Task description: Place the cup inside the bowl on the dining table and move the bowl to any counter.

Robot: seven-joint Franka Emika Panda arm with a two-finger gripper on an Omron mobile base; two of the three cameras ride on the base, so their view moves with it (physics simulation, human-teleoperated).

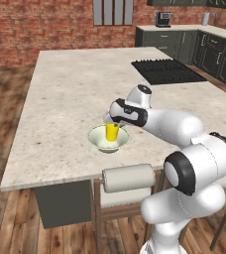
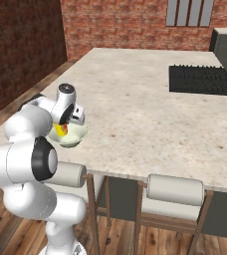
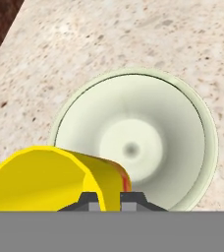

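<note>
The white arm was bent low, its two-finger gripper clamped on the small yellow cup's wall, held over the pale green-white ceramic bowl, at 6 o'clock of the beige stone dining table.

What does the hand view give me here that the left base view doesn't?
Hand view alone: the bowl's bare inner bottom, and the fingertips pinching the cup's wall. Left base view alone: the arm reaching over the dining table, the black cooktop, the far counter. Both: the yellow cup held over the bowl.
</note>
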